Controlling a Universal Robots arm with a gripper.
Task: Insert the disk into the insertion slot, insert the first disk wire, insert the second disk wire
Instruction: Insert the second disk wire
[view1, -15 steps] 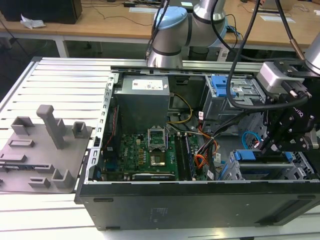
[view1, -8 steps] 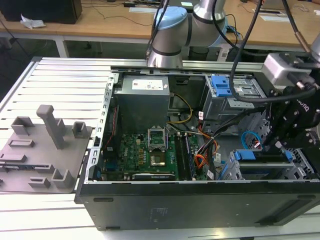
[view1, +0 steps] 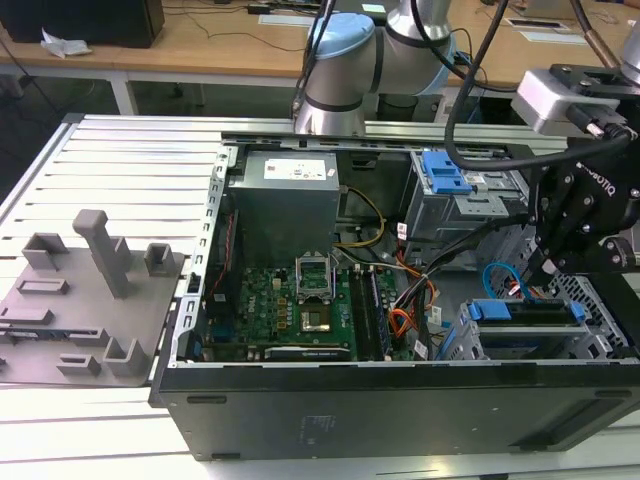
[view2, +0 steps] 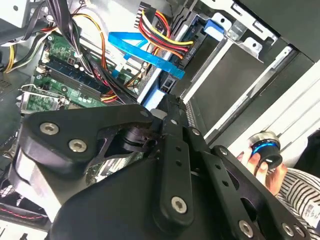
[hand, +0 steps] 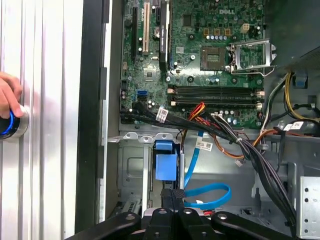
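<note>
the gripper (view1: 548, 268) hangs at the right of the exterior view, over the rear edge of the insertion slot (view1: 590, 322) in the lower right of the open computer case (view1: 400, 400). the disk (view1: 528, 312) sits inside that cage, its blue frame showing. in the first wrist view the fingers (hand: 170, 196) are pressed together at bottom centre, just beside the looping second disk wire (hand: 210, 196); whether they pinch it is unclear. a hand (hand: 7, 97) rests on a round button at the left edge
</note>
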